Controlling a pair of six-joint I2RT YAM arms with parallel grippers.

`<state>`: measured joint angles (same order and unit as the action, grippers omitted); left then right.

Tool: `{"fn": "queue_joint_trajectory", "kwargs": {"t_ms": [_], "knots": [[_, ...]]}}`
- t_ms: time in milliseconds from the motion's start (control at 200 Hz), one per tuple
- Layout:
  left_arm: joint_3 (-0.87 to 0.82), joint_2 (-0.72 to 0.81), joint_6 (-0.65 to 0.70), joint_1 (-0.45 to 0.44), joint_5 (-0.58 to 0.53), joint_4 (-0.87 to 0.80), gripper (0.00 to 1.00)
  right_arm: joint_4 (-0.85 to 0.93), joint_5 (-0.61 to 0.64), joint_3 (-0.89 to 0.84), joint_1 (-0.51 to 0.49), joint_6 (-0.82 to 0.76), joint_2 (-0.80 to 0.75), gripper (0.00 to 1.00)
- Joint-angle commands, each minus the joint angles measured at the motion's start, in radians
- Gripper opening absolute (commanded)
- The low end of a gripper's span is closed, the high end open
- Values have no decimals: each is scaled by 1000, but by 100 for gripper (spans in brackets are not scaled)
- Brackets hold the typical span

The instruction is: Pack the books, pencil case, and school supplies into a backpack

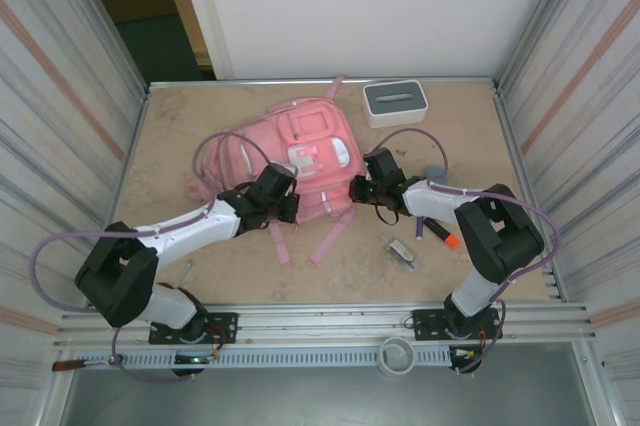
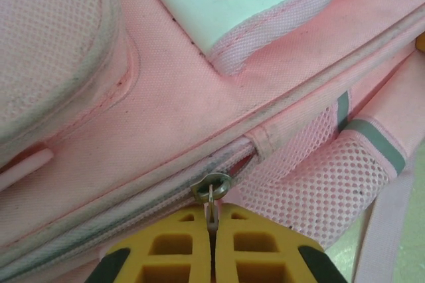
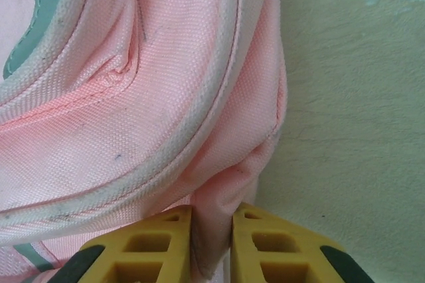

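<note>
The left fingers (image 2: 223, 222) are clenching the metal zip pull (image 2: 211, 187) of the pink backpack (image 2: 199, 110). The pull is sitting right at the fingertips, on a white-lined zip. To the right of the fingertips a pink mesh side pocket (image 2: 312, 183) is bulging.

The right fingers (image 3: 242, 224) are grasping a fold of backpack (image 3: 166, 97) fabric, pinched between the two tips. Bare bench (image 3: 352, 97) is showing to the right of them.

In the top view the left fingers (image 1: 283, 203) and right fingers (image 1: 358, 189) are meeting the near edge of the backpack (image 1: 310, 126). It is lying flat on the bench (image 1: 180, 121), straps trailing toward the arm bases. On the near side of the right fingers, a clear packet (image 1: 402, 250) and an orange-tipped marker (image 1: 446, 237) are lying apart from the backpack. Beyond the right fingers a white box with a grey slotted top (image 1: 394, 102) is sitting at the far edge.
</note>
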<state>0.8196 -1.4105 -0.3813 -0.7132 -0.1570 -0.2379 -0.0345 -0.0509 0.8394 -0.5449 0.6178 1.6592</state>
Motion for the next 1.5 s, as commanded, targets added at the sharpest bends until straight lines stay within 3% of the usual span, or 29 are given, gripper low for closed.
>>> {"fn": "queue_joint_trajectory", "kwargs": {"t_ms": [0, 426, 651, 882, 927, 1007, 1192, 1348, 1493], "knots": [[-24, 68, 36, 32, -17, -84, 0, 34, 72, 7, 10, -29, 2, 0], [-113, 193, 79, 156, -40, -139, 0, 57, 99, 22, 30, -56, -29, 0], [-116, 209, 78, 148, 83, -94, 0, 92, 21, 114, 56, -113, -4, 0], [-54, 134, 55, 50, 132, -38, 0, 199, -85, 328, 111, -147, 130, 0], [-39, 113, 49, 38, 131, -29, 0, 220, -95, 357, 118, -149, 137, 4], [-16, 84, 39, 24, 127, -20, 0, 236, -84, 350, 120, -151, 105, 20], [-13, 71, 36, 12, 100, -3, 0, 191, -117, 163, 99, -76, -52, 51], [-17, 71, 41, 12, 92, 3, 0, 104, -175, 47, 13, 33, -88, 66], [-19, 74, 42, 10, 99, 5, 0, 19, -147, 22, -51, 111, -30, 70]]}}
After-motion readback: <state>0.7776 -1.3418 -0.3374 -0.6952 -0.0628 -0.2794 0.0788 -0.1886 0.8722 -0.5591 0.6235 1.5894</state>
